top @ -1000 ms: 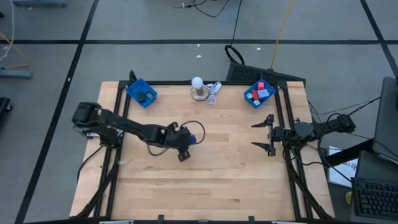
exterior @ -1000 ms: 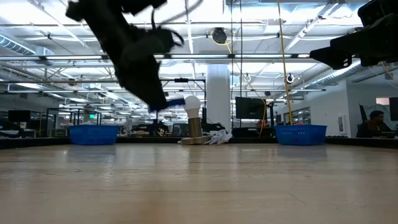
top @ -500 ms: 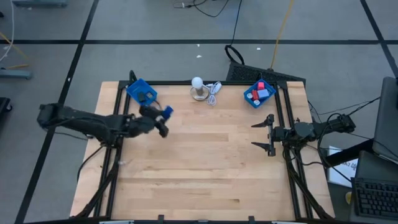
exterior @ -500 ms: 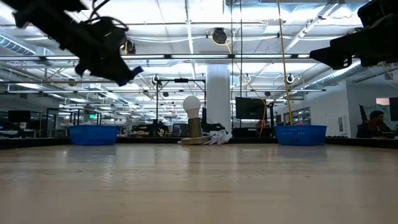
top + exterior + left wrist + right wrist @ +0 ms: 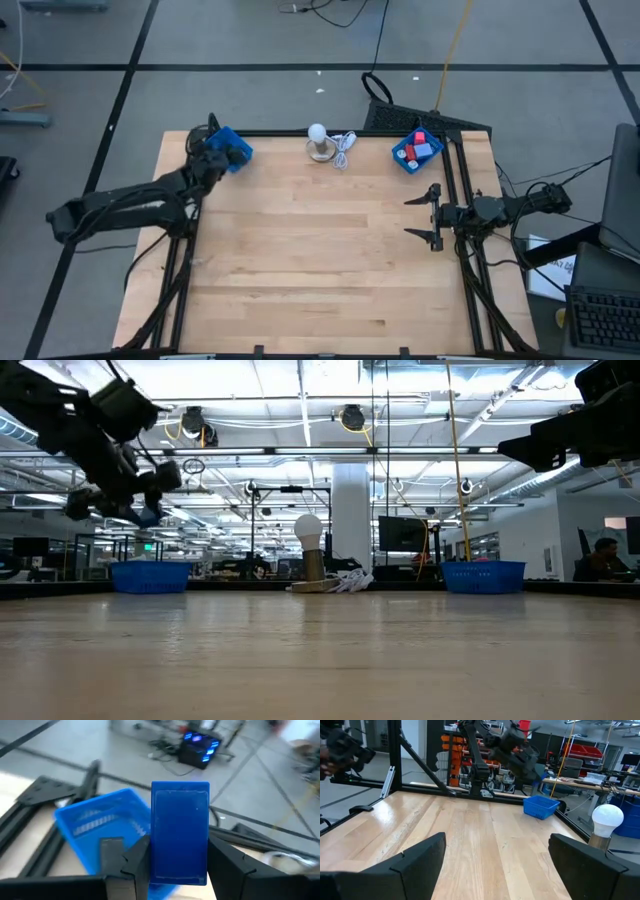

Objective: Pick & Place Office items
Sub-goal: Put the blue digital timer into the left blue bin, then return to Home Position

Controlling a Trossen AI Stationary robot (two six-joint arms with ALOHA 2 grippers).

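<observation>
My left gripper (image 5: 212, 153) is shut on a blue block (image 5: 180, 832) and hangs over the near edge of the far-left blue tray (image 5: 230, 147). In the low view it (image 5: 135, 510) is well above that tray (image 5: 150, 575). A dark grey piece (image 5: 112, 851) seems to lie in the tray. The far-right blue tray (image 5: 416, 151) holds red, light blue and white pieces. My right gripper (image 5: 425, 214) is open and empty at the table's right edge. My left gripper pinches the blue block by its two long sides (image 5: 159, 862) between its two fingers (image 5: 136, 862), near the block's rear end. The fingers lie along the block, which sticks out past their tips. The block is lifted clear, over the tray.
A white bulb on a round base (image 5: 318, 140) with white cord (image 5: 343, 148) stands at the far middle. Black frame rails (image 5: 455, 190) run along the table's edges. The wooden table top (image 5: 320, 260) lies between the arms.
My left gripper has gone from the table's middle toward the far left corner with the blue block held shut in it, and now hangs over the left blue tray. The block has stayed clear of the table throughout.
</observation>
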